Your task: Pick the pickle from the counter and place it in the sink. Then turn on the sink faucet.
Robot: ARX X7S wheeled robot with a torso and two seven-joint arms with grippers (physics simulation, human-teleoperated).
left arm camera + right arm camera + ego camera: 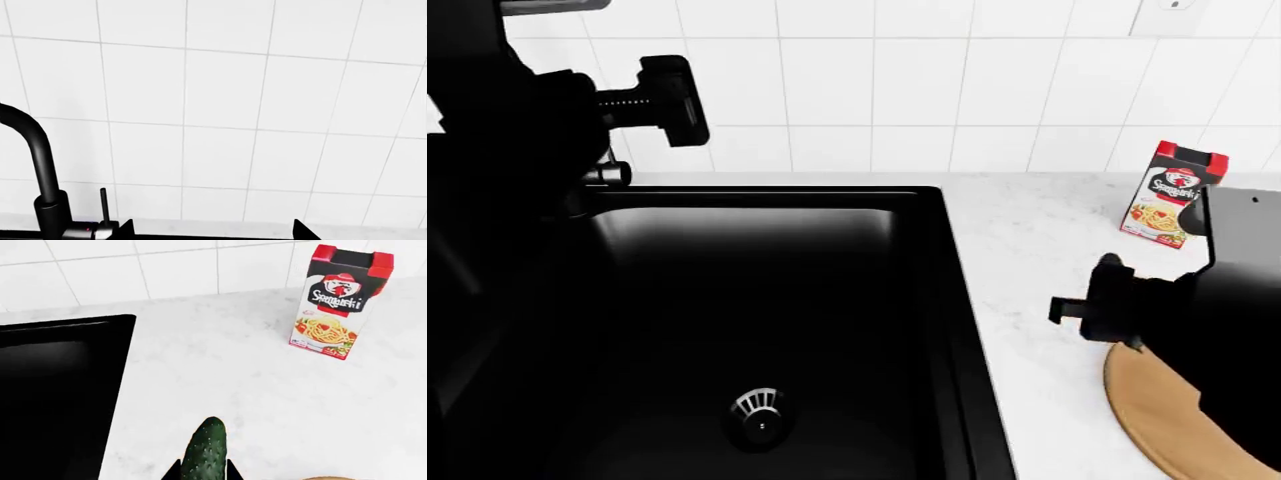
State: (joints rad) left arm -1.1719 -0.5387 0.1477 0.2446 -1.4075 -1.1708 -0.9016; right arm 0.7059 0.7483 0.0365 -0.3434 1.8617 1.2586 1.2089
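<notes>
Right gripper [203, 471] around pickle [205, 450] (wrist view only)

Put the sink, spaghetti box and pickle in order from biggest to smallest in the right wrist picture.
1. sink, though cut off at the picture's edge.
2. spaghetti box.
3. pickle, in the right end effector; it sits nearest the camera and is partly out of frame, so its look misleads.

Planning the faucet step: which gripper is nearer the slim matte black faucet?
Left. The left gripper hovers right beside the faucet; the right gripper is across the black sink, clamping the dark green pickle.
</notes>
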